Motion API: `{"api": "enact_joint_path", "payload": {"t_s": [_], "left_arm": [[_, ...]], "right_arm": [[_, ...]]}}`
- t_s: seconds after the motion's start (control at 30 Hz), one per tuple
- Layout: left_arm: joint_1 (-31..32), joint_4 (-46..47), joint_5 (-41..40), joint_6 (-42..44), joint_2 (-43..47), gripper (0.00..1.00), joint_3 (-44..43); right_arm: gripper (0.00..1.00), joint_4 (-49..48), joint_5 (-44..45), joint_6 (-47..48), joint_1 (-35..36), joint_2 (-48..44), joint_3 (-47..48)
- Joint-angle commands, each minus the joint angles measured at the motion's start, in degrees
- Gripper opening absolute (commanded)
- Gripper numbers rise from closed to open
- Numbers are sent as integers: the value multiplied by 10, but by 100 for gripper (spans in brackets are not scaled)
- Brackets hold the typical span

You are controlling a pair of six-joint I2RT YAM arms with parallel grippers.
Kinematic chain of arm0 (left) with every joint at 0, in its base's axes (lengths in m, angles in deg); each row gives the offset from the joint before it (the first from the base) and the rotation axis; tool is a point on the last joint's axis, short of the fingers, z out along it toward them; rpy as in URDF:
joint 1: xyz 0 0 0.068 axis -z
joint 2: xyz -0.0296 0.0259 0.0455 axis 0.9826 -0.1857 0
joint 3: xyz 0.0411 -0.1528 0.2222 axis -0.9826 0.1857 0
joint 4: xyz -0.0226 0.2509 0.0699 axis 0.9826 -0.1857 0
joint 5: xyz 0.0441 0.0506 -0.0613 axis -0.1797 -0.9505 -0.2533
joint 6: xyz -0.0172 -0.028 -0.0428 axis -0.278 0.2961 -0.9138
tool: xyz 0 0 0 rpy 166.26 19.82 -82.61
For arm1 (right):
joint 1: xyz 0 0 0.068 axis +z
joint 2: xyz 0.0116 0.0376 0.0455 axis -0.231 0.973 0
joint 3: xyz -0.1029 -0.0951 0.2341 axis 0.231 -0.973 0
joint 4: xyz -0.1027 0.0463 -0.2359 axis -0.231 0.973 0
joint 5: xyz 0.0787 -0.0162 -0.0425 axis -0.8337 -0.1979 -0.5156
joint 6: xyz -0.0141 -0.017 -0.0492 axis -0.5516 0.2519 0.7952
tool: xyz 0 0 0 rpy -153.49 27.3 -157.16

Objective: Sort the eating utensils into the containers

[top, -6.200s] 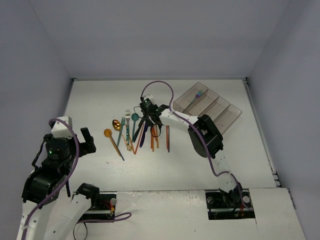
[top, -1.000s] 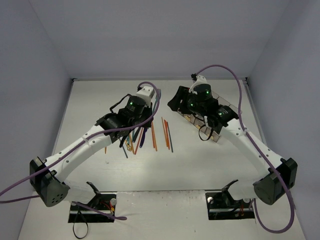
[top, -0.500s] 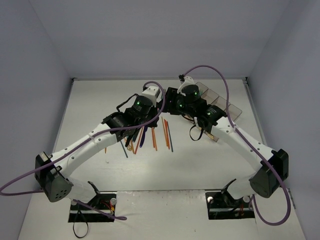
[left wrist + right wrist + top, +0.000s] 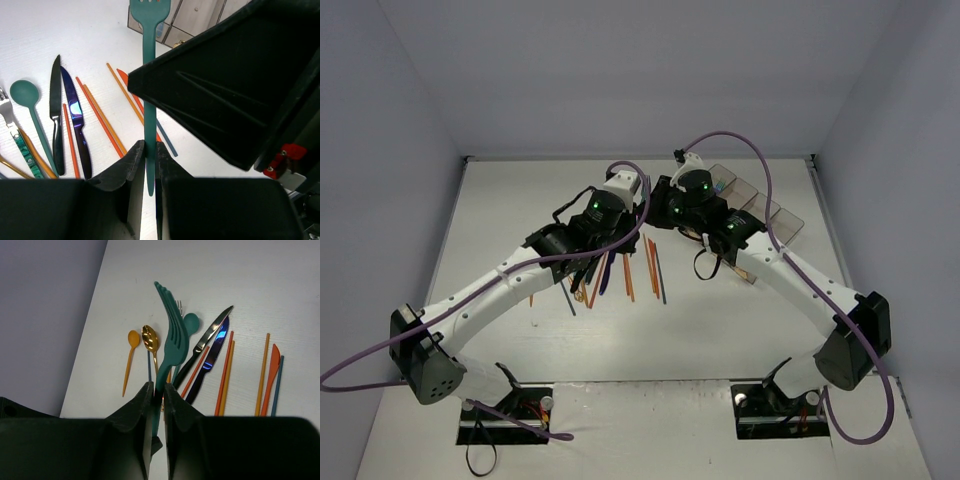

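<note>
A teal fork (image 4: 148, 75) hangs in the air between both arms. My left gripper (image 4: 149, 150) is shut on the lower end of its handle, tines pointing away. My right gripper (image 4: 158, 390) is shut on the same fork (image 4: 173, 342) just below its head. In the top view the left gripper (image 4: 634, 214) and right gripper (image 4: 656, 212) meet nose to nose above the table, hiding the fork. The other eating utensils (image 4: 615, 272) lie on the table below them. The containers (image 4: 778, 213) stand at the back right, partly behind the right arm.
On the table lie an orange spoon (image 4: 130, 360), a gold spoon (image 4: 150, 337), a teal spoon (image 4: 191, 320), a black knife (image 4: 206, 346), a navy knife (image 4: 212, 359) and several orange utensils (image 4: 225, 371). The right gripper's black body (image 4: 240, 85) fills the left wrist view's right side.
The right arm has risen from the table to meet the left gripper, and its jaws have closed on the teal fork. The left gripper has taken hold of it too.
</note>
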Motion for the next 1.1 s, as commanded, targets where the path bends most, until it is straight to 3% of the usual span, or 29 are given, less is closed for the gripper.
{"api": "enact_joint_path", "payload": {"t_s": [0.0, 0.07, 0.1, 0.23, 0.27, 0.37, 0.67, 1.07], "left_arm": [[1, 33, 4, -6, 6, 0, -25], [0, 29, -3, -5, 6, 2, -22], [-1, 25, -10, -5, 7, 7, -20], [-5, -6, -47, -18, 17, 58, -5], [-10, -17, -58, -26, 19, 67, 0], [-37, -42, -68, -42, 34, 78, 21], [-139, -66, -47, -46, 185, 81, 164], [-158, -134, -84, -46, 305, 82, 229]], "right_arm": [[0, -47, 16, 1, 4, -6, -2], [0, -47, 23, 4, 4, -5, -5], [0, -46, 26, 6, 2, -4, -5], [0, -46, 40, 14, -10, 1, -5], [0, -46, 41, 14, -16, 3, -5], [0, -46, 42, 14, -55, 10, -4], [0, -50, 41, 22, -196, 101, 57], [0, -61, 50, -31, -283, 292, 180]]}}
